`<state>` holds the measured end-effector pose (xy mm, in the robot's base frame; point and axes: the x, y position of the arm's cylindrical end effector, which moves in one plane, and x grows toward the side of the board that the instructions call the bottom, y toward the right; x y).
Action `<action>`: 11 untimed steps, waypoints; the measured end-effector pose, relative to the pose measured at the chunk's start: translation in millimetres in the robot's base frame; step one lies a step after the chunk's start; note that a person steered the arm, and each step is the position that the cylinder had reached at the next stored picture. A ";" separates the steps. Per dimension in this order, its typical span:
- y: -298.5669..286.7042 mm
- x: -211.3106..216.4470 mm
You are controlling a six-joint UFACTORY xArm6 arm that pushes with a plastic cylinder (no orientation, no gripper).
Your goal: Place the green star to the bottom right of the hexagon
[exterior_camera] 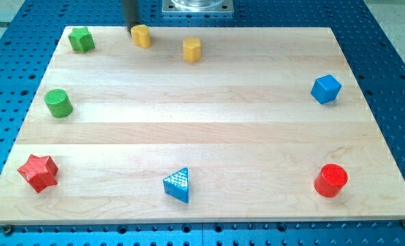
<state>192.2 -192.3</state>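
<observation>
The green star (81, 39) lies at the board's top left corner. Two yellow blocks sit along the top edge: one (141, 35) right of the star, and one (192, 49) further right, which looks like the hexagon. My tip (131, 29) comes down from the view's top and ends just left of the first yellow block, touching or nearly touching it. The tip is well to the right of the green star.
A green cylinder (58, 102) sits at the left edge. A red star (38, 172) is at the bottom left, a blue triangle (177, 184) at the bottom middle, a red cylinder (331, 180) at the bottom right, and a blue cube (326, 89) at the right.
</observation>
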 end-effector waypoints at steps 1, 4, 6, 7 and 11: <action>-56.5 0.4; 37.8 125.5; 132.8 129.2; 146.4 143.7; 216.5 173.4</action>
